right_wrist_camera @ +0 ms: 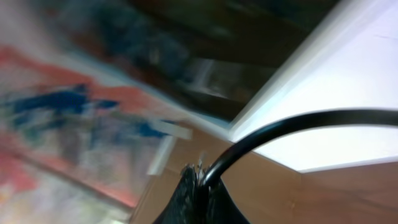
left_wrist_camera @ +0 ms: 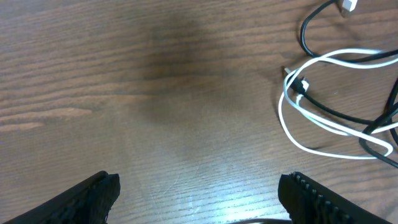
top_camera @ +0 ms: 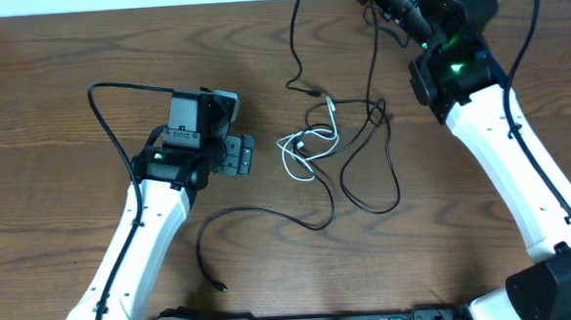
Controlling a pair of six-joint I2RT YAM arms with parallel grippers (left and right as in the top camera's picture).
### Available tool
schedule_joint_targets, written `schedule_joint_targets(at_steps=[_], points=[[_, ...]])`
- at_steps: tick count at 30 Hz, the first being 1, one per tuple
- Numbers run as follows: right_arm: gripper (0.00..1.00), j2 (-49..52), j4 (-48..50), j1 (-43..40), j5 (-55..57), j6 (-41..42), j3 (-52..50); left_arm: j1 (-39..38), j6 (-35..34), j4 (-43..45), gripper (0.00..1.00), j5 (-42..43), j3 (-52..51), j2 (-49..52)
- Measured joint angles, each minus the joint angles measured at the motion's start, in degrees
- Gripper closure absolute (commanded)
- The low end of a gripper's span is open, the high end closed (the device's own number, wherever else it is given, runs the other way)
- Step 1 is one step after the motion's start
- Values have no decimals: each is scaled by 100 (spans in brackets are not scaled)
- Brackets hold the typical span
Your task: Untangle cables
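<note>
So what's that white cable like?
The white cable is a thin, bendy cord lying flat in loose loops on the wooden table, near the middle. One small plug end shows at its top. Black cables cross it, so it is tangled with them. Only they and the table touch it.

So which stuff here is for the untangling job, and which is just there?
For the job:
- white cable
- black cables
- left claw, open over bare table
- right claw, shut on one of the black cables

Just there:
- wooden table
- thick wire fixed to the left arm
</note>
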Motion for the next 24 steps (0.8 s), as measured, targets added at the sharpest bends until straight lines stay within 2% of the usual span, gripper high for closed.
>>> schedule_joint_targets(at_steps=[9, 18, 24], points=[[99, -11, 1502, -52, -382, 350, 2, 0, 0, 2, 13, 0, 0, 0], [99, -11, 1604, -743, 46, 380, 2, 0, 0, 2, 13, 0, 0, 0], [99, -11, 1558, -1283, 542, -146, 2, 0, 0, 0, 13, 0, 0, 0]])
